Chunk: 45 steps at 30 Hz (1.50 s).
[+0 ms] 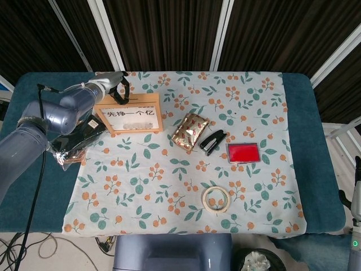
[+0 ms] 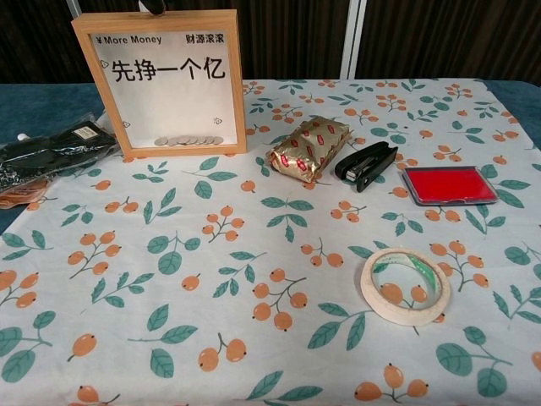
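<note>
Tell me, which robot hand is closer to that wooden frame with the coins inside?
The left. The left robot hand is right behind the wooden frame, at its top edge. The right robot hand barely shows at the far right edge, beyond the table.

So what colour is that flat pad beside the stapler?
Red, in a dark frame; the ink pad shows best in the chest view.

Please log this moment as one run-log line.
left robot hand: above wooden coin frame, grip unclear | right robot hand: barely in view, beyond the table | stapler: untouched
</note>
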Tool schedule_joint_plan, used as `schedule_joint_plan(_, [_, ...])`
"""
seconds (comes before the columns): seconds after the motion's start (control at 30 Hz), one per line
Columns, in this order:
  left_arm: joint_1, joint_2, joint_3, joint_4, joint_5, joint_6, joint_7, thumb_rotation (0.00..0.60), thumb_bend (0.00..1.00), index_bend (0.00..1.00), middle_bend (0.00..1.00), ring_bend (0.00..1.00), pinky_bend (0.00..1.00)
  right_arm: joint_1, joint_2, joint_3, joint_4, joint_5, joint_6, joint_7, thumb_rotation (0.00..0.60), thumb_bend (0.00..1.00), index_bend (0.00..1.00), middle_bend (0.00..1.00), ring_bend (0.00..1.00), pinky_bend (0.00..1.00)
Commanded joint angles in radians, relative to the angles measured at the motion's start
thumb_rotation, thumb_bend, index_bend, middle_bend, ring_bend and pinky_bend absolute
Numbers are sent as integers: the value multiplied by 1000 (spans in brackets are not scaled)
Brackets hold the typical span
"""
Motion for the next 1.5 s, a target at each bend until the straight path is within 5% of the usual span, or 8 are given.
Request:
schedule_joint_plan(0.03, [3, -8, -5, 6, 22, 0, -15, 600, 635, 675, 3, 0, 0, 1, 0, 0, 1, 1, -1, -1, 600, 301, 0, 0, 0, 0])
schedule_joint_plan(1.2, [25, -21, -51, 29, 173, -2, -126, 600, 635, 674, 2, 0, 0, 3, -5, 8, 0, 20, -5, -7, 600, 300, 0, 0, 0, 0])
schedule_joint_plan(1.5, [27, -23, -60, 30, 203, -12, -137, 600, 631, 607, 0, 0, 0, 3, -4, 10, -3, 22, -2, -10, 600, 301, 0, 0, 0, 0])
